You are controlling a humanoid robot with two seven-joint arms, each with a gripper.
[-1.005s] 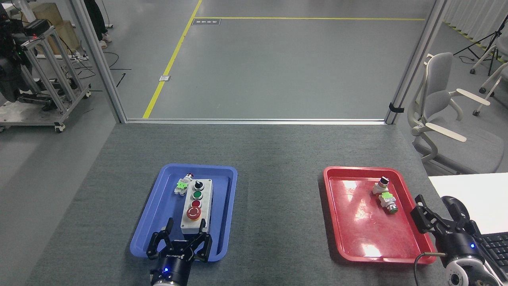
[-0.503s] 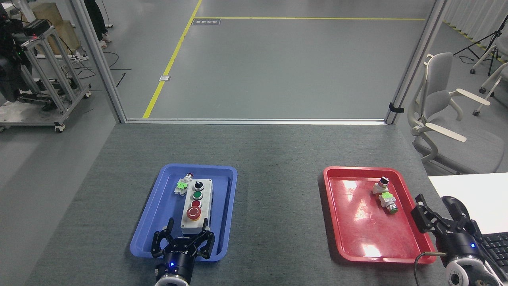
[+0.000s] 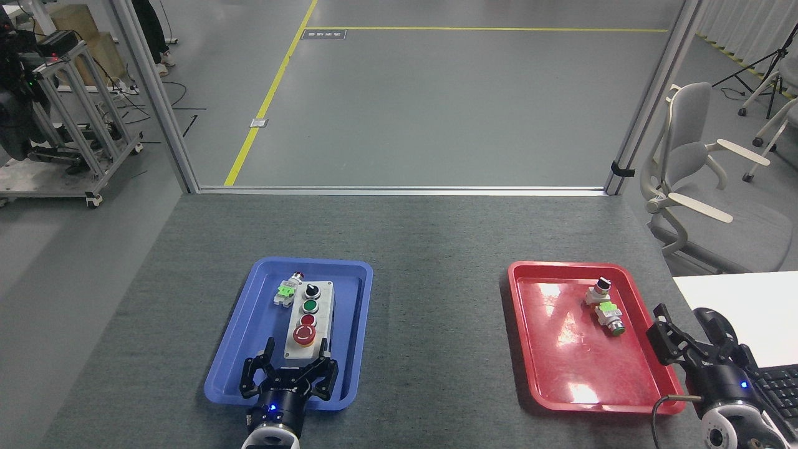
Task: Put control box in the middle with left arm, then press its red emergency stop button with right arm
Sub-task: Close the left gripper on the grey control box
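Note:
The control box lies lengthwise in the blue tray, black knob at the far end, then green button, small red button and the big red mushroom button nearest me. My left gripper is open at the box's near end, fingers spread on either side of it, not closed on it. My right gripper stands open at the right edge of the red tray, holding nothing. The bare grey mat in the middle lies between the trays.
A loose switch part with a green tab lies in the blue tray left of the box. Two more switch parts lie in the red tray. A white desk and keyboard sit at the right.
My left gripper has moved forward and slightly right, so its fingers now flank the box's near end. The box and the right arm have not moved.

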